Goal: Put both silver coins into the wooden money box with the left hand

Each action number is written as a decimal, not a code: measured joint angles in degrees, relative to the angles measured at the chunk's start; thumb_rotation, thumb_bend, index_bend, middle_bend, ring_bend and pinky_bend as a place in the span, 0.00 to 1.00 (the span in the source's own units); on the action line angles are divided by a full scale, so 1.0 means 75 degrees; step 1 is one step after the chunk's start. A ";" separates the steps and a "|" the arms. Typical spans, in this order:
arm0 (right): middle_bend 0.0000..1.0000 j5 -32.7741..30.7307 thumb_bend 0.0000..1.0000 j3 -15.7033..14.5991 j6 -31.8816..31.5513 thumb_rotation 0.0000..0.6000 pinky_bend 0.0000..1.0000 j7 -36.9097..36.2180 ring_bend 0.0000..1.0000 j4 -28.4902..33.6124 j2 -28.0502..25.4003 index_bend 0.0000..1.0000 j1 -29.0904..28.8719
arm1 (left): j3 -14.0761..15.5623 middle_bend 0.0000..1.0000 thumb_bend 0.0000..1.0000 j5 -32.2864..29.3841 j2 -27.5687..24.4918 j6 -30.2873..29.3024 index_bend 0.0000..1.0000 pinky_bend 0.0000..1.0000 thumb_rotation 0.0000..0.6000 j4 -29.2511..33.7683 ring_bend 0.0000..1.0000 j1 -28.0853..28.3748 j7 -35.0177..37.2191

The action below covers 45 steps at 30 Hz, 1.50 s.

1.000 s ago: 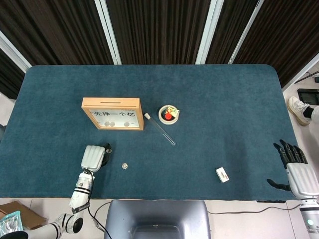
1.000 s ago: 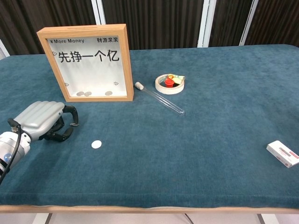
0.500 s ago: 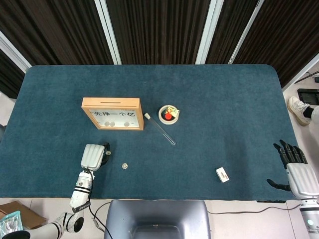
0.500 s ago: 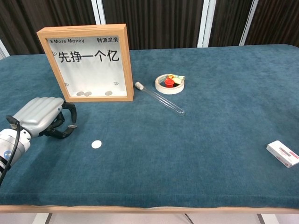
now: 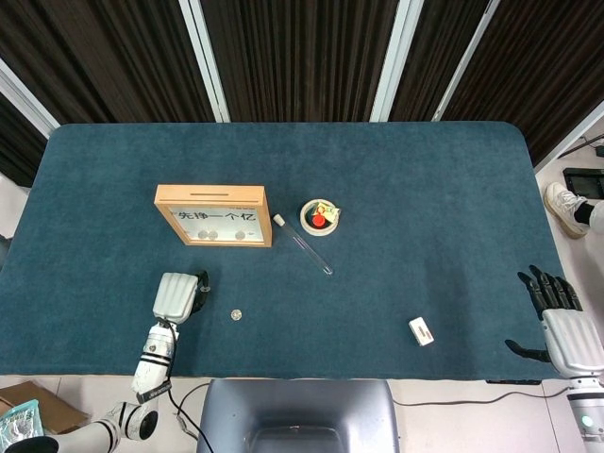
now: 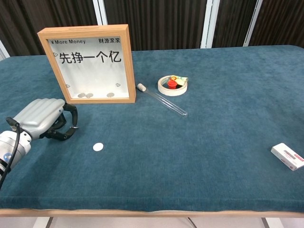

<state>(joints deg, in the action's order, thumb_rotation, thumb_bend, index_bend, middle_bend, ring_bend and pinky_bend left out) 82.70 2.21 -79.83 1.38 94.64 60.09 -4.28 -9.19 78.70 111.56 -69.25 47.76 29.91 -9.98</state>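
The wooden money box (image 6: 88, 63) stands upright at the back left, with coins lying at its bottom; it also shows in the head view (image 5: 213, 215). One silver coin (image 6: 98, 147) (image 5: 236, 314) lies flat on the cloth. Left of it hovers my left hand (image 6: 42, 118) (image 5: 176, 296), fingers curled in, and a thin pale sliver that looks like a second silver coin (image 6: 73, 127) is pinched at its fingertips. My right hand (image 5: 562, 322) hangs past the table's right front corner, fingers spread, holding nothing.
A glass test tube (image 6: 163, 100) lies diagonally right of the box. Behind it is a small round dish (image 6: 173, 85) with red and yellow bits. A small white box (image 6: 287, 156) sits near the front right edge. Blue cloth covers the table (image 6: 213, 123).
My left hand has risen slightly off the cloth and edged toward the box, fingers still curled. The coin on the table and my right hand have stayed put.
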 measured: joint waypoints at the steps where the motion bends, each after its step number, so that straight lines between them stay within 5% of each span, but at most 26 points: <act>1: 0.00 -0.0048 0.11 0.0011 0.0011 1.00 0.00 0.0008 0.00 0.0014 -0.0007 0.00 0.0000 | 0.0014 1.00 0.41 0.0029 0.0016 -0.0021 0.59 1.00 1.00 -0.0058 1.00 0.0008 0.0058; 12: 0.00 -0.0084 0.11 0.0033 -0.0003 1.00 0.00 -0.0080 0.00 0.0051 -0.0078 0.00 0.0027 | 0.0079 1.00 0.50 0.0281 0.0190 -0.0272 0.63 1.00 1.00 -0.0459 1.00 0.0075 0.0621; 21: 0.00 -0.0047 0.11 0.0023 -0.0013 1.00 0.00 -0.0182 0.00 0.0059 -0.0119 0.00 0.0038 | -0.0099 1.00 0.52 0.0441 -0.0566 -0.0654 0.63 1.00 1.00 0.0649 1.00 0.0134 0.0603; 27: 0.00 0.0027 0.11 0.0003 -0.0061 1.00 0.00 -0.0311 0.00 0.0065 -0.0171 0.00 0.0066 | -0.0734 1.00 0.54 0.0255 -0.1901 -0.0686 0.63 1.00 1.00 0.2700 1.00 0.0336 -0.0013; 35: 0.00 0.0039 0.11 0.0026 -0.0057 1.00 0.00 -0.0567 0.00 0.0033 -0.0245 0.00 0.0068 | -0.2219 1.00 0.55 -0.1458 -0.4098 0.0167 0.63 1.00 1.00 0.5858 1.00 0.0846 -0.1078; 40: 0.00 0.0007 0.11 0.0038 -0.0012 1.00 0.00 -0.0610 0.00 0.0007 -0.0271 0.00 0.0050 | -0.2861 1.00 0.54 -0.2827 -0.4630 0.0799 0.61 1.00 1.00 0.6498 1.00 0.1385 -0.1413; 45: 0.00 0.0018 0.11 0.0042 -0.0063 1.00 0.00 -0.0686 0.00 0.0009 -0.0297 0.00 0.0075 | -0.2976 1.00 0.54 -0.3751 -0.4608 0.1208 0.61 1.00 1.00 0.6257 1.00 0.2048 -0.1756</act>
<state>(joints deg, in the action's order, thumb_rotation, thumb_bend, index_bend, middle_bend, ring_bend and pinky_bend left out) 82.83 2.52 -80.30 -3.76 94.70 57.87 -3.71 -31.51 50.58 77.00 -60.19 94.69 45.27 -23.16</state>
